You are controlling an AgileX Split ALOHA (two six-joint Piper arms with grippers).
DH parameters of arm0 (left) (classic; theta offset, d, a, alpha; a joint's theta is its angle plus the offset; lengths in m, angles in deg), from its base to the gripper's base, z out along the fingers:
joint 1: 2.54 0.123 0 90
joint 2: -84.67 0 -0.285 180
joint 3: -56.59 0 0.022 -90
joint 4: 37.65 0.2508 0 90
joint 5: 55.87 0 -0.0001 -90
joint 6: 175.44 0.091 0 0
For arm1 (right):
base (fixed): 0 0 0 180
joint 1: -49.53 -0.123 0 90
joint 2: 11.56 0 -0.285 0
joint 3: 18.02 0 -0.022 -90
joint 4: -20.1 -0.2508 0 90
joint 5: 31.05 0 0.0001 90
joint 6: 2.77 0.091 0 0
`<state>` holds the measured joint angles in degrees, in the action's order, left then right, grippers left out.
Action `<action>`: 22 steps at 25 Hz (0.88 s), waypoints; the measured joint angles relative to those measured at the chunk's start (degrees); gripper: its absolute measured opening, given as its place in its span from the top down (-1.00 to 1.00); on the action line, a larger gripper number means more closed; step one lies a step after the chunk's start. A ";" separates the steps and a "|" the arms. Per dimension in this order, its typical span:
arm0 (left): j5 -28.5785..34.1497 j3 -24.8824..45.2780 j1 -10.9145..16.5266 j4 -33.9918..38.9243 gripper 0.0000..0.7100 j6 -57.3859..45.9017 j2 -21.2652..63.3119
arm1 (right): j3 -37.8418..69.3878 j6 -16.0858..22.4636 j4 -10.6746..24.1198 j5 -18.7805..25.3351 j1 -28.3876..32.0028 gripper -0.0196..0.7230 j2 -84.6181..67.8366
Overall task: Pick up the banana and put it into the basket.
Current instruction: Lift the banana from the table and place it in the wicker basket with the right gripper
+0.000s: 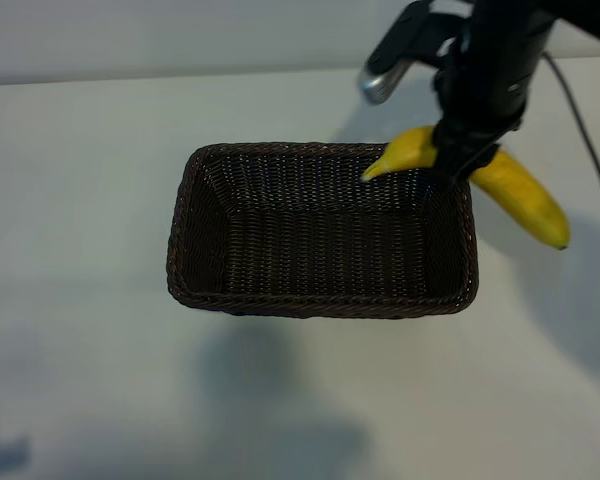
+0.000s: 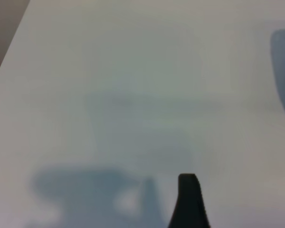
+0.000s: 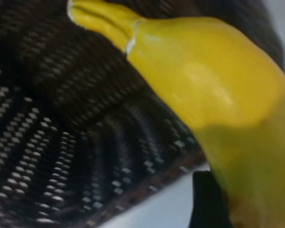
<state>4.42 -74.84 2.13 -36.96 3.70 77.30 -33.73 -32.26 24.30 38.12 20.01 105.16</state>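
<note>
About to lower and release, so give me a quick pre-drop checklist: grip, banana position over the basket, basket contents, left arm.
1. Right gripper shut on the banana: ok.
2. Banana lifted off the table: ok.
3. Whole banana over the basket: not ok; only the stem end crosses the far right corner.
4. Basket empty: ok.
5. Left gripper clear of the basket: ok; it sees only bare table.
</note>
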 joint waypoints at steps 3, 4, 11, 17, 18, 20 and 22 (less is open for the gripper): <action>0.00 0.00 0.00 0.00 -0.58 0.00 0.00 | 0.00 -0.34 0.00 -1.76 -2.63 -0.22 0.00; 0.00 0.00 0.00 0.00 -0.58 0.00 0.00 | 0.00 -0.34 0.00 -2.24 -3.37 -0.22 0.00; 0.00 0.00 0.00 0.00 -0.58 0.00 0.00 | 0.00 2.09 -0.06 -6.32 -6.20 -0.22 0.29; 0.00 0.00 0.00 0.00 -0.58 0.00 0.00 | -3.56 5.03 -1.75 -6.26 -7.28 -0.22 4.23; 0.00 0.00 0.00 0.00 -0.58 0.00 0.00 | -4.58 5.33 -2.05 -6.21 -7.60 -0.22 5.00; 0.00 0.00 0.00 0.00 -0.58 0.06 0.00 | -6.50 5.52 -2.29 -6.15 -8.31 -0.22 6.10; 0.00 0.00 0.00 0.00 -0.58 0.06 0.00 | -8.36 5.65 -3.41 -6.10 -8.94 -0.22 6.90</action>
<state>4.42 -74.84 2.13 -36.96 3.76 77.30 -42.09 -26.61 20.89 32.02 11.07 112.06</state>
